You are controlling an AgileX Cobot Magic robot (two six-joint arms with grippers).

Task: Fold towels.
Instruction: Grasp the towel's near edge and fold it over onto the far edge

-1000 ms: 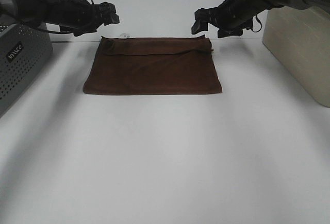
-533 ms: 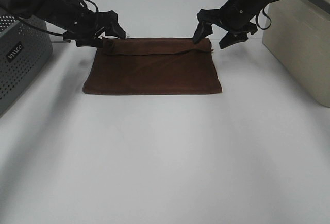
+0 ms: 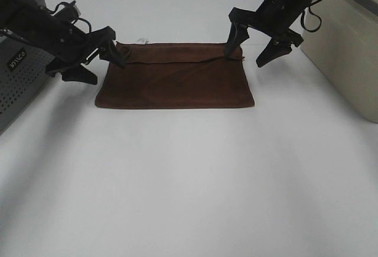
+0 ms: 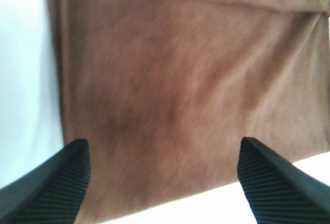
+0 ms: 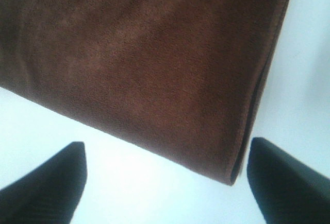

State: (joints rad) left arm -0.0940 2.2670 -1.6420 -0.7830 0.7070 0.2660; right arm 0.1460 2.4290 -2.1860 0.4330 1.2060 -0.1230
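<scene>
The dark reddish-brown towel (image 3: pixel 174 78) lies folded flat on the white table (image 3: pixel 189 174), with a folded-over strip along its far edge and a small white tag (image 3: pixel 142 40) at the far left. My left gripper (image 3: pixel 97 67) is open and empty, low over the towel's far left corner and left edge. In the left wrist view the towel (image 4: pixel 175 90) fills the space between the open left gripper's (image 4: pixel 165 183) fingers. My right gripper (image 3: pixel 249 53) is open and empty, straddling the towel's far right corner. The right wrist view shows the towel's corner (image 5: pixel 154 64) ahead of the open right gripper (image 5: pixel 165 183).
A grey perforated box (image 3: pixel 20 74) stands at the left edge, close to my left arm. A beige container (image 3: pixel 348 50) stands at the right edge, beside my right arm. Bare white table stretches in front of the towel.
Both grippers have moved from above the towel's far edge. The left one has moved left and nearer, to the towel's left edge. The right one has moved to the right corner. The towel lies unchanged.
</scene>
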